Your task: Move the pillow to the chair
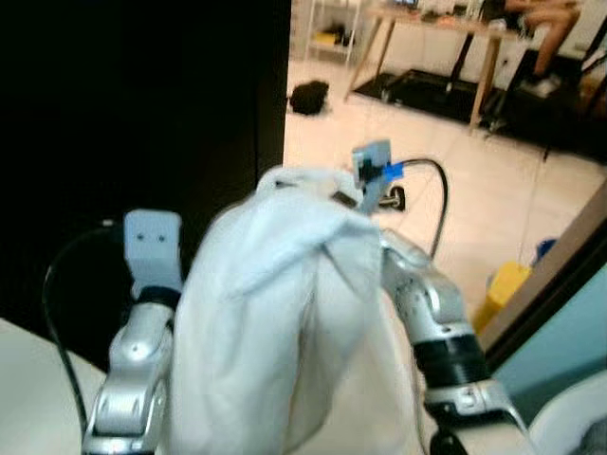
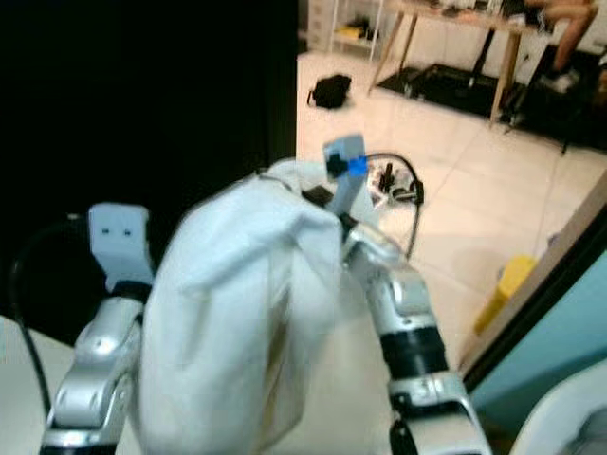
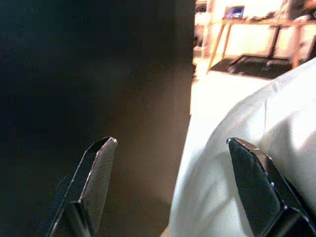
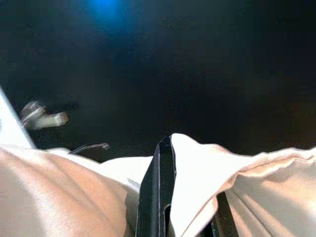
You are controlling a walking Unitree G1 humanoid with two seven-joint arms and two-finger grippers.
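Right, the right gripper [image 4: 170, 197] has its black fingers [image 4: 155, 192] clenched on a fold of the white pillow [image 1: 285, 322], cloth bunched between them in the right wrist view, and over on the other side the left gripper [image 3: 170, 187] has its fingers [image 3: 96, 177] spread wide, one of them against the pillow's flank and the other out in the dark with nothing between the tips. Out from there, the pillow hangs raised between the two silver arms, the left arm [image 1: 133, 370] beside it and the right arm [image 1: 432, 313] bent around its far side, a black cable [image 1: 438, 204] looping off the wrist. Beyond, a dark wall [image 1: 142, 114] on the left, pale tiled floor [image 1: 474, 209], a black bag [image 1: 309, 97], a yellow object [image 1: 505, 289], and a wooden surface [image 1: 436, 24] at the back
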